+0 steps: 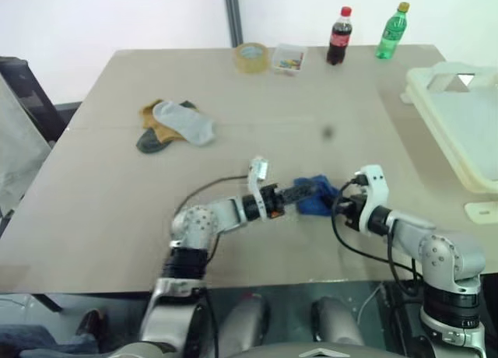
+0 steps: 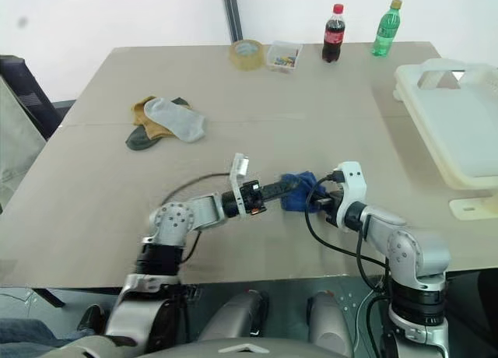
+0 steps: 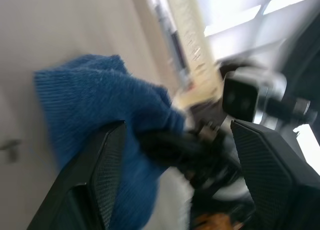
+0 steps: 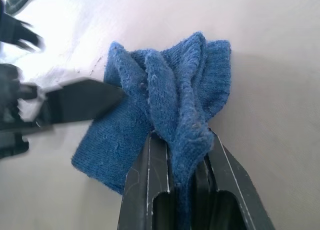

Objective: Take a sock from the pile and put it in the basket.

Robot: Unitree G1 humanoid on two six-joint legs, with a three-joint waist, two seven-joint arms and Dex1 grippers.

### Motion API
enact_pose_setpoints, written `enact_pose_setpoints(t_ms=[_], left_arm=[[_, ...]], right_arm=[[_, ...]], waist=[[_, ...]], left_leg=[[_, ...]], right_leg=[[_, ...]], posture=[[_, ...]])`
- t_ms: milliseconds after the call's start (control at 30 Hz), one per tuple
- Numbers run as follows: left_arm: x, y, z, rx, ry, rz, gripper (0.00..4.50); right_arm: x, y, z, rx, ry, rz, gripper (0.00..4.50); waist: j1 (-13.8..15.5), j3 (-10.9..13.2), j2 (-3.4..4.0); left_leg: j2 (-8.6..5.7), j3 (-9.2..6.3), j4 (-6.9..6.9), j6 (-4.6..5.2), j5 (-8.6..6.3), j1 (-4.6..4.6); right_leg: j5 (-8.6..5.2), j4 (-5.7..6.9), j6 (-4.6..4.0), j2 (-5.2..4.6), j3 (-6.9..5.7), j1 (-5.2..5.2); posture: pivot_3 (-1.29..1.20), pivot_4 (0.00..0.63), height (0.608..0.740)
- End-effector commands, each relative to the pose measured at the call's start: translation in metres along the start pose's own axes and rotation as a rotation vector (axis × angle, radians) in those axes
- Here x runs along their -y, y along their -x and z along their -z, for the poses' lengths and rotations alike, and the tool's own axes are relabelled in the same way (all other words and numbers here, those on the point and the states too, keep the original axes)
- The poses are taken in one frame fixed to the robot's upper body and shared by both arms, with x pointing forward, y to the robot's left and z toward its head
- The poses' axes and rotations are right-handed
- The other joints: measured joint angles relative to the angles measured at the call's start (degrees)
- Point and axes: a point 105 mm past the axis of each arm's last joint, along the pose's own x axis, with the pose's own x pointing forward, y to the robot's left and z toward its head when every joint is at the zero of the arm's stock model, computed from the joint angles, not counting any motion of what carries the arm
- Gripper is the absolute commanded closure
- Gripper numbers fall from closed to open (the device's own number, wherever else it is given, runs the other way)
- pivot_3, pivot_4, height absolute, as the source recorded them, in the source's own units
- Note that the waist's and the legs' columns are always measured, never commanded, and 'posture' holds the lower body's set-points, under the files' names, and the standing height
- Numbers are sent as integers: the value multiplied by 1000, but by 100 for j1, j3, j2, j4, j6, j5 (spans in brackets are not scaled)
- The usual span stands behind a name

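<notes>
Table (image 1: 117,179): right pincer (image 4: 186,155) pinching sock (image 4: 165,105).

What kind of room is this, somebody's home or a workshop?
Probably a lab or test room, not a home: a plain table against a bare white wall, set with props, namely a few socks, a roll of tape, two drink bottles and a laundry basket.

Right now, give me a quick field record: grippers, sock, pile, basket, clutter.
right gripper: shut on the blue sock, pinching a bunched fold
left gripper: open, fingers either side of the sock's other end
blue sock: near table edge, between both grippers, on the table
pile: grey, mustard and dark socks, far left of table
basket: right edge of table, sock not in it
clutter: tape roll, small clear box, cola bottle, green bottle along far edge
</notes>
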Motion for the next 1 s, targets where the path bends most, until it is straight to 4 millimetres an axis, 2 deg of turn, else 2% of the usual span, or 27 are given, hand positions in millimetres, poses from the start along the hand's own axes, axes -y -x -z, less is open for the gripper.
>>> enact_pose_setpoints(t_ms=[33,167,367,500,533,600,633,767,867,1000], left_arm=[[16,9,7,-46,-315,39,857],[20,24,7,22,-404,31,857],[15,35,5,20,-507,-27,857],[8,32,-17,113,-673,-90,857],[8,30,-18,116,-707,-88,857],[8,25,-14,85,-896,-86,857],[11,22,-15,109,-916,-75,857],[22,11,-29,236,-894,-57,857],[28,6,-26,248,-882,-12,857],[34,1,-22,242,-886,33,857]], right_arm=[[12,9,17,-58,-32,53,4457],[15,13,17,-51,-38,66,4457],[19,17,4,-16,-16,78,4457],[20,19,-4,-7,5,73,4457],[19,19,-5,-5,8,72,4457],[20,23,-11,3,24,74,4457],[20,25,-15,8,34,77,4457],[25,39,-31,26,82,102,4457],[28,52,-42,39,98,112,4457],[39,82,-72,99,130,152,4457]], waist=[[9,-2,4],[89,0,5],[82,2,7],[89,5,5],[88,5,5],[83,5,6],[80,6,6],[82,11,2],[78,11,3],[63,14,8]], left_leg=[[-1,3,-12,0,0,0],[-3,0,-24,2,0,-13],[-3,-2,-22,4,0,-15],[-4,-1,-19,4,0,-15],[-4,-1,-18,4,1,-16],[-4,0,-17,3,1,-17],[-4,3,-17,3,1,-18],[-7,2,-16,5,1,-27],[-6,2,-14,5,1,-31],[-5,7,-14,5,1,-30]], right_leg=[[0,-7,0,-3,4,-3],[-1,-24,-2,-9,5,-17],[-1,-20,-1,-11,2,-17],[0,-18,0,-10,-5,-17],[0,-18,0,-10,-6,-16],[0,-17,0,-10,-6,-16],[0,-18,0,-10,-4,-15],[0,-20,0,-13,-5,-17],[0,-13,0,-12,-5,-24],[0,-9,1,-10,-2,-25]], posture=[[0,150,740],[0,150,740],[0,150,740],[0,150,740],[0,150,740],[0,150,740],[0,150,740],[0,150,740],[0,150,740],[0,150,740]])
